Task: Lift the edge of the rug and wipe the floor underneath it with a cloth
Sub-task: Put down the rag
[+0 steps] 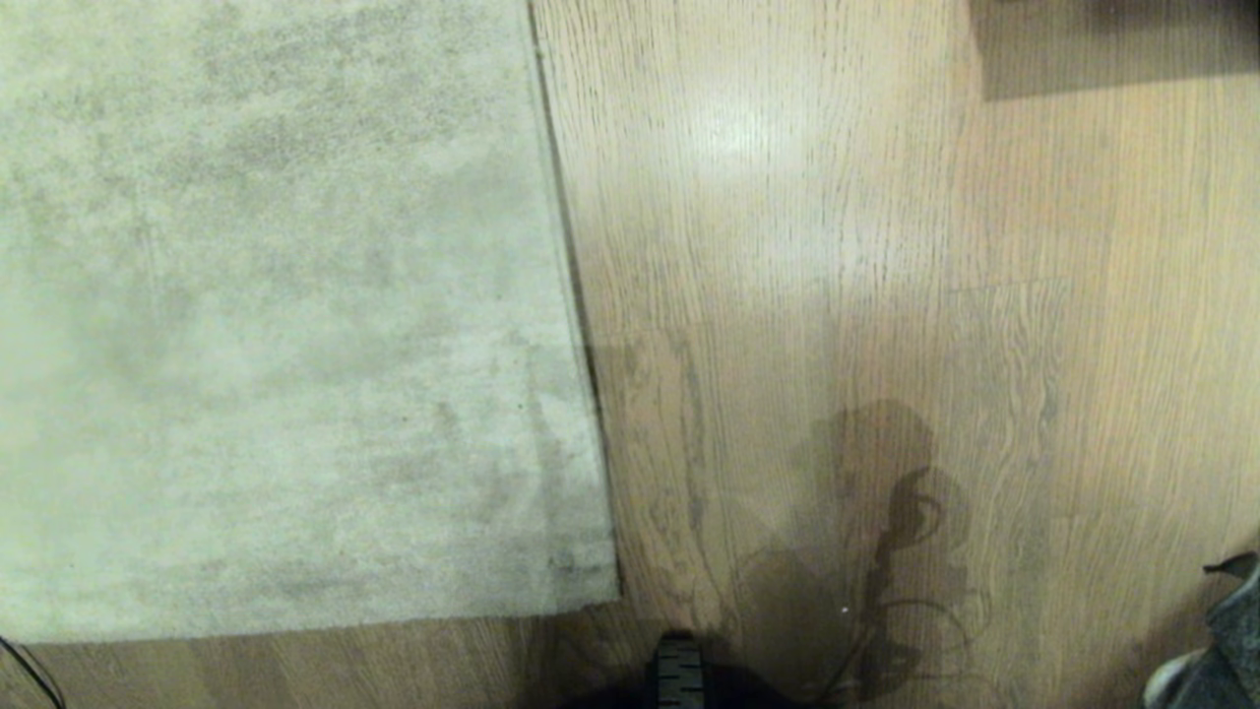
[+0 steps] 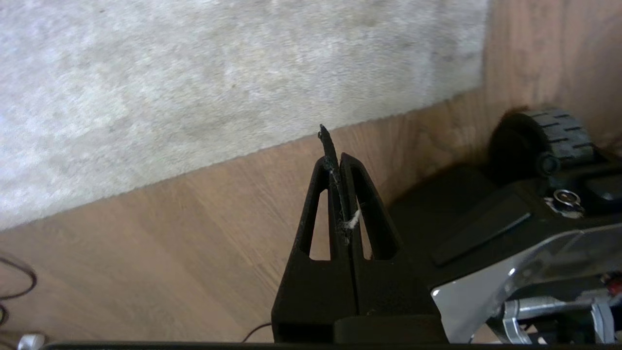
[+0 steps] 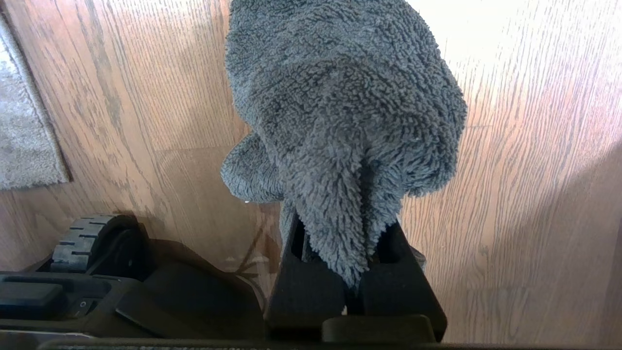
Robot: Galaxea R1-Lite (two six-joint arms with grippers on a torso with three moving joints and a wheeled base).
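The rug [image 1: 276, 315] lies flat on the floor [image 1: 837, 295], its edge [image 1: 576, 325] running along bare planks; the left gripper [image 2: 335, 163] hangs above the floor near the rug's corner, jaws pressed together with nothing between them; the right gripper [image 3: 347, 272] pinches the cloth [image 3: 340, 112], which bunches up beyond its jaws over bare floor, well apart from the rug; the robot's base wheel [image 3: 77, 240] sits nearby.

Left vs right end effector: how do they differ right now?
Left end effector is shut on nothing; right end effector is shut on the cloth. Left hangs above the floor beside the rug edge; right is farther from the rug. Both are black with fingers together.
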